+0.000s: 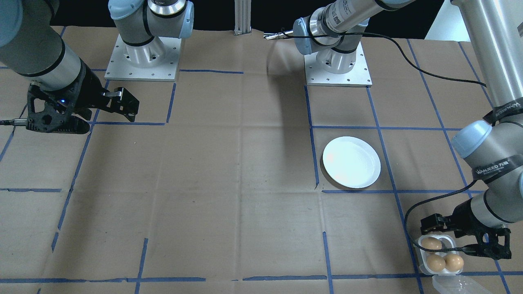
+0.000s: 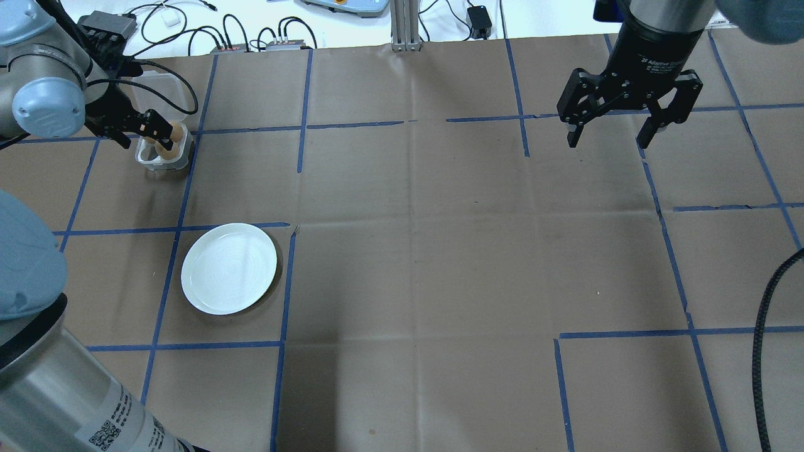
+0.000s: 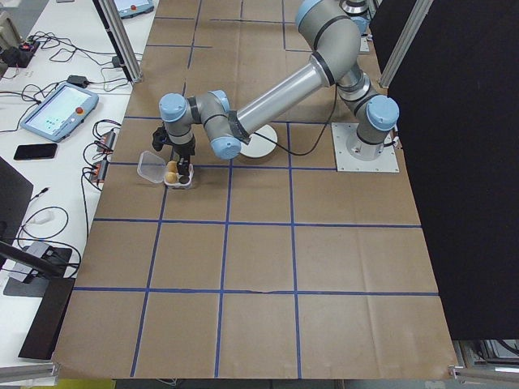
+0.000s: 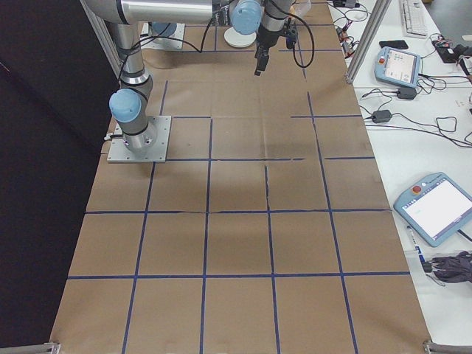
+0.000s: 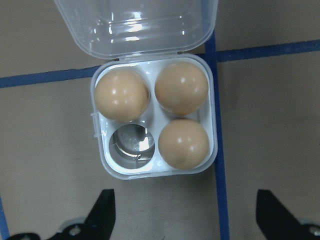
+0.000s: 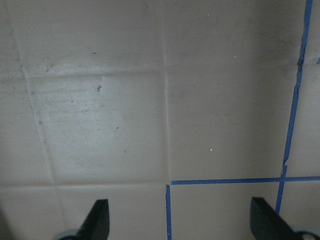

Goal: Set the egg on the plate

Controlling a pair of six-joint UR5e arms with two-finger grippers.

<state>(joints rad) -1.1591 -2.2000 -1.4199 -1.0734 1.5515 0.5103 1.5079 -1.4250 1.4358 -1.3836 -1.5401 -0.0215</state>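
Left wrist-mounted view looks straight down on the egg tray point(image 5: 154, 117), whose clear lid point(image 5: 135, 25) is folded back at 12 o'clock so the cups are reachable from above. Three eggs point(image 5: 183, 88) fill the cups at 10, 2 and 4 o'clock; the cup at 8 o'clock is vacant. The left pincer point(image 5: 182, 220) hangs above the tray with its jaws spread wide and holding nothing, both fingertips showing at the bottom edge, a pose judged to be alignment before descent onto one egg. In the overhead exterior view the plate point(image 2: 229, 268) lies bare on the desk point(image 2: 427, 251), near the tray and at about 5 o'clock from it, so the carry would be short. No egg rests on the plate yet. The right pincer point(image 2: 608, 135) is parked well apart at 2 o'clock of that view, jaws open and empty above bare paper, probably to leave the left arm's path free. Egg shells are smooth and rounded; a centred, gentle closure is advisable.
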